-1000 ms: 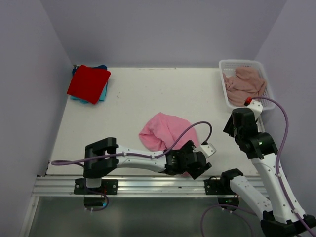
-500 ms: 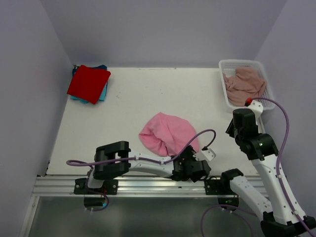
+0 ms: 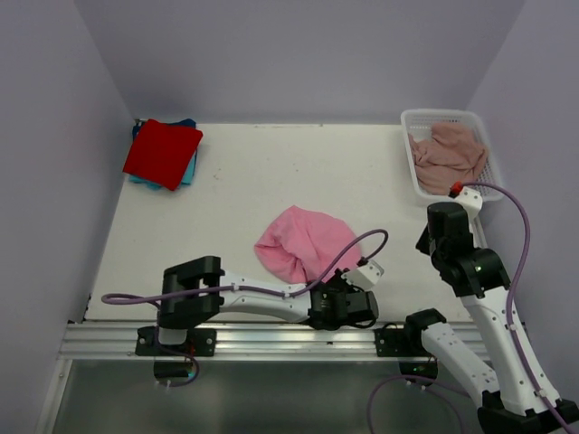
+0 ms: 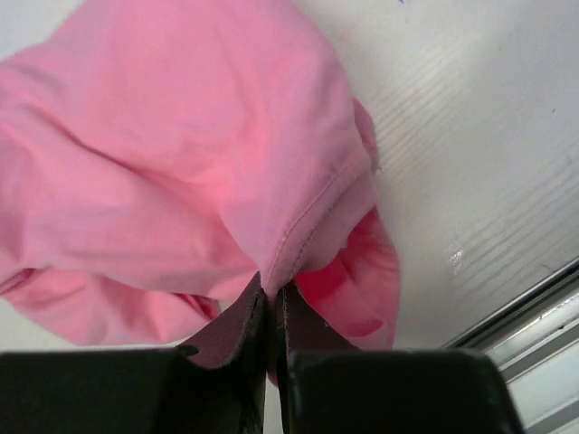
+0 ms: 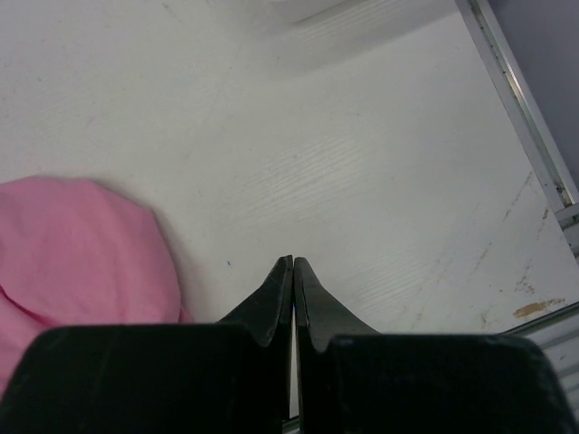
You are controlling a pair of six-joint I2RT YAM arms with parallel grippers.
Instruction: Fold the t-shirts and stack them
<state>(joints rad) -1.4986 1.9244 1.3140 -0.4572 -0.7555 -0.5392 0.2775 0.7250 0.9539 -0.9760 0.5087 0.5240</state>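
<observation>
From above, the pink shirt (image 3: pixel 303 242) lies bunched in a rounded heap on the tabletop (image 3: pixel 271 172), near the middle and toward the near edge. Its near right corner is hidden under the left gripper (image 3: pixel 335 291), which lies low across the near edge. From here the gripper's fingers are covered by its own wrist, so the grip cannot be read. At the far left corner the red shirt (image 3: pixel 163 152) lies folded on the teal shirt (image 3: pixel 189 172), of which only thin edges show. At the far right the dusty-pink shirt (image 3: pixel 448 155) is crumpled in the basket (image 3: pixel 441 115). The right gripper (image 3: pixel 427 240) hangs over the right side of the tabletop, just near of the basket and apart from the pink shirt. Its fingers are too dark to make out.

In the left wrist view, the left gripper (image 4: pixel 271 294) is closed on a stitched hem of the pink shirt (image 4: pixel 181 154), with the fold pinched between the two fingertips. The shirt fills most of the frame and is cut off at the top and left. More of it sags in shadow to either side of the fingers. The metal rail (image 4: pixel 534 334) at the tabletop's near edge crosses the lower right corner.

In the right wrist view, the right gripper (image 5: pixel 292 264) has its fingers pressed together with nothing between them, above bare tabletop. The pink shirt (image 5: pixel 72 244) shows at the left, cut off by the frame and by the gripper body. A pale blurred shape (image 5: pixel 344 18) at the top edge cannot be identified.
</observation>
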